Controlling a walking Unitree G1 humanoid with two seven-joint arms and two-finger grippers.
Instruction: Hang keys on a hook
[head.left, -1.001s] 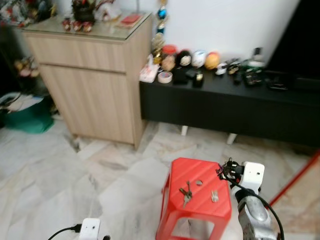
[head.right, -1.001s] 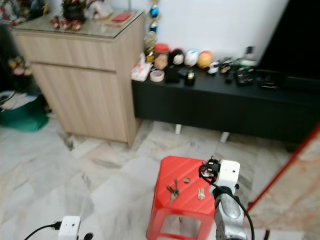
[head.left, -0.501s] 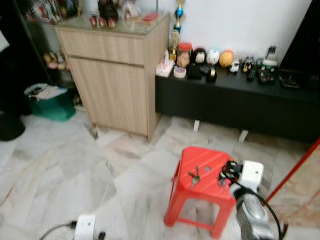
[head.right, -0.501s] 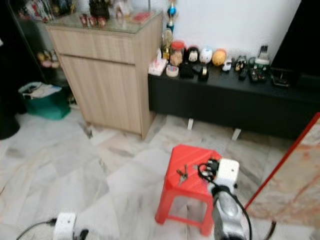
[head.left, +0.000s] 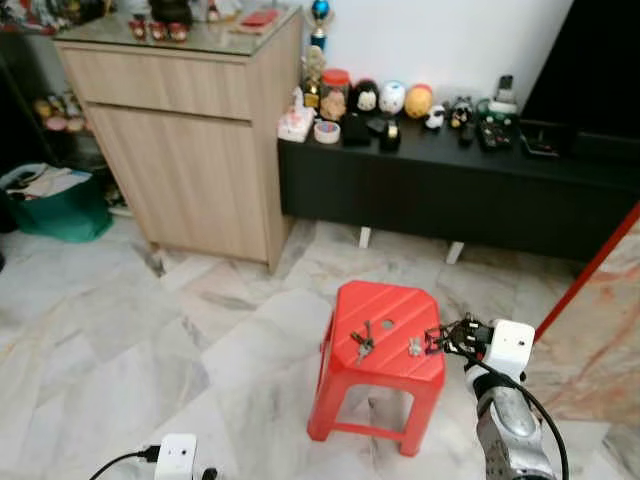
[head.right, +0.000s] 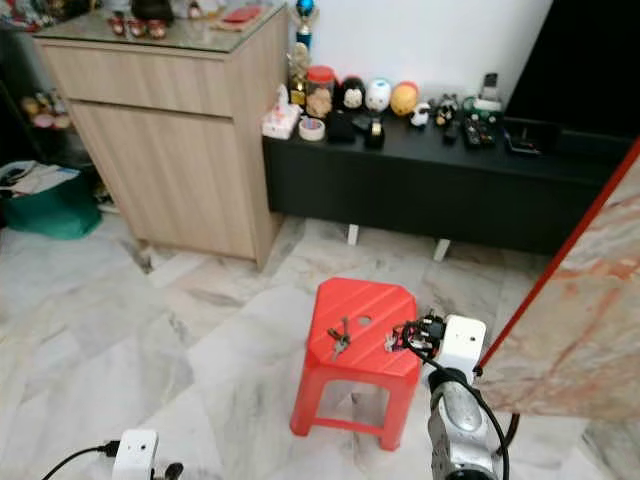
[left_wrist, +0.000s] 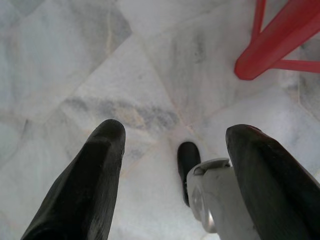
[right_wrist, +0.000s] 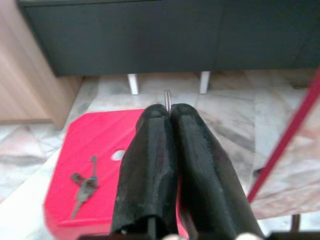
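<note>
A bunch of keys (head.left: 362, 340) lies on the top of a red plastic stool (head.left: 385, 300), left of the round hole in its middle. My right gripper (head.left: 437, 338) hovers at the stool's right edge. In the right wrist view its fingers (right_wrist: 150, 150) are pressed together, and a thin metal piece (right_wrist: 167, 98) sticks out from between the tips. The keys (right_wrist: 84, 185) lie apart from them, on the left side of the stool top. My left gripper (left_wrist: 175, 134) hangs low over the marble floor, open and holding nothing.
A wooden cabinet (head.left: 190, 110) stands at the back left. A low black TV bench (head.left: 450, 190) crowded with small ornaments runs along the wall. A green basket (head.left: 55, 205) sits at far left. A marble slab with a red edge (head.right: 570, 320) leans at right.
The whole picture has shifted as the camera moved. The keys stay in place on the stool, and my right gripper stays shut at the stool's right edge.
</note>
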